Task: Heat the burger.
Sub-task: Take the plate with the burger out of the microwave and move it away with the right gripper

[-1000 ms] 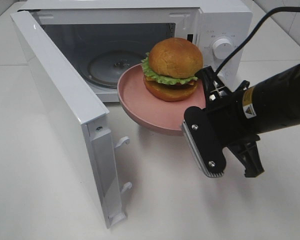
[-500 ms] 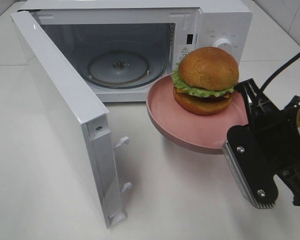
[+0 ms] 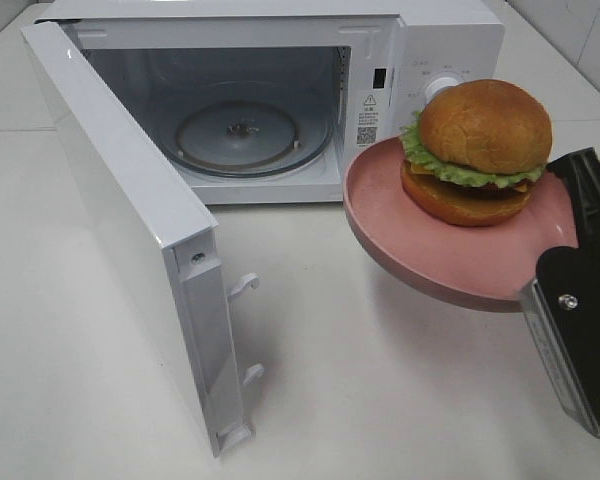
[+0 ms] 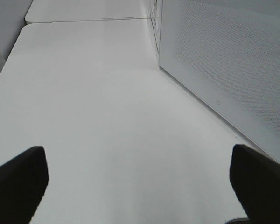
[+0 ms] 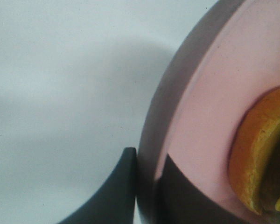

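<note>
The burger (image 3: 480, 150), with its golden-brown bun, green lettuce and dark patty, sits on a round pink plate (image 3: 400, 235) held tilted above the table, to the right of the open microwave (image 3: 450, 40). My right gripper (image 3: 568, 262) is shut on the plate's right rim. The right wrist view shows the gripper (image 5: 147, 186) pinching the plate rim (image 5: 200, 116), with the burger (image 5: 256, 154) just beyond. My left gripper (image 4: 140, 182) stands open over bare white table, nothing between its fingers (image 4: 18, 182). It does not show in the high view.
The microwave door (image 3: 110, 200) swings wide open toward the front left. A glass turntable (image 3: 240, 135) lies inside the cavity. In the left wrist view the door's perforated panel (image 4: 233, 70) rises beside the left gripper. The control dial (image 3: 442, 88) is partly hidden behind the burger.
My right gripper has carried the plate and burger to the right, away from the microwave opening. The left gripper has not changed.
</note>
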`<state>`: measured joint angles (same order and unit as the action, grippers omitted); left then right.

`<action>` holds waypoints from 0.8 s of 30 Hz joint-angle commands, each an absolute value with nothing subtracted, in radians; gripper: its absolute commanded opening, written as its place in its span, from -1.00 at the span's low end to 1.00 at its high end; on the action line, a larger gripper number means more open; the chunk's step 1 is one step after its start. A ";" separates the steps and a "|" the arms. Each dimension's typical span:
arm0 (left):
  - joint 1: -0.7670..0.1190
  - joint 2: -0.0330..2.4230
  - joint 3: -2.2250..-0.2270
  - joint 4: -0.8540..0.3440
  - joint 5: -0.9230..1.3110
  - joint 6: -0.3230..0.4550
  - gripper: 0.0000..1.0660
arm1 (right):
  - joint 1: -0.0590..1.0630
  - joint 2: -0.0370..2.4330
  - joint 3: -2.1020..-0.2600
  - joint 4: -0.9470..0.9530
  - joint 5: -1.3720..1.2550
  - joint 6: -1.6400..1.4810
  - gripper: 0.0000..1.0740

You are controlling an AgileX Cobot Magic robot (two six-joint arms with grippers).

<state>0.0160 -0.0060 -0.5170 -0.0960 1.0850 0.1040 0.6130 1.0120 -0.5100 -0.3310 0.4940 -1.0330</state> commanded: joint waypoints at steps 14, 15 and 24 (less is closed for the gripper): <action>0.018 -0.009 -0.517 -0.100 1.071 0.106 0.84 | 0.610 0.830 -0.514 -0.389 0.675 -0.892 -1.00; 0.018 -0.009 -0.517 -0.100 1.071 0.106 0.84 | 0.610 0.826 -0.514 -0.408 0.708 -0.861 -1.00; 0.018 -0.009 -0.517 -0.100 1.071 0.106 0.84 | 0.610 0.826 -0.514 -0.478 0.791 -0.715 -1.00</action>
<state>0.0160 -0.0060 -0.5170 -0.0960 1.0850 0.1040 0.6130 0.8410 -0.5100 -0.4230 0.8240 -0.7340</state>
